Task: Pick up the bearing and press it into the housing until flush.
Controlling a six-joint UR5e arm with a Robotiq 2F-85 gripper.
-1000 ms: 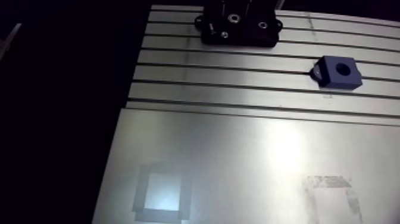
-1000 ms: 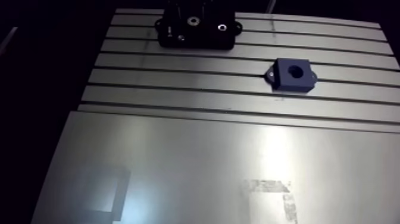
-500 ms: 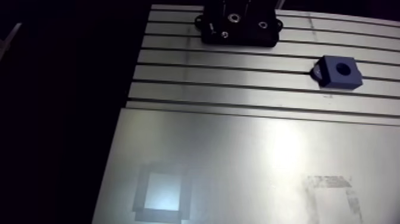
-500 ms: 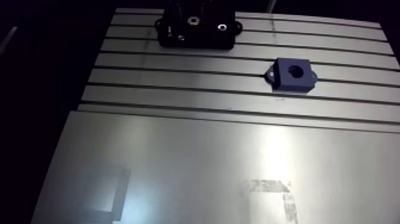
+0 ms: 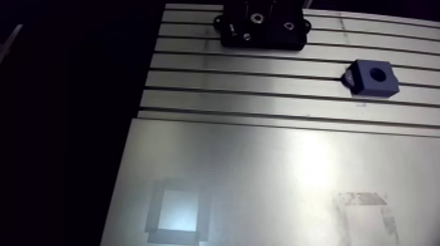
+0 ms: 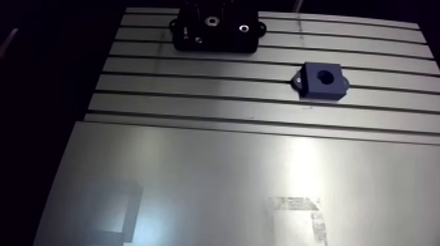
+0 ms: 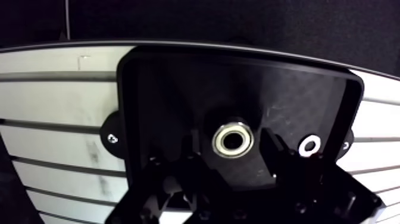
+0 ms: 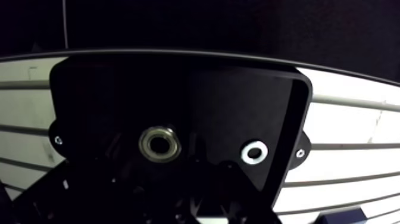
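Between parted gripper (image 7: 232,152) fingers (image 7: 272,156): bearing (image 7: 233,140), on black tray (image 7: 166,89).

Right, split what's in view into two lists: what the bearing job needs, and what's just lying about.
Job:
bearing, on the black tray, between the open jaws
blue housing, standing apart on the slotted table

Lying about:
white ring, beside the bearing on the tray
flat metal sheet, in the arm view's foreground

Robotics lab: slotted aluminium table (image 5: 262,82)
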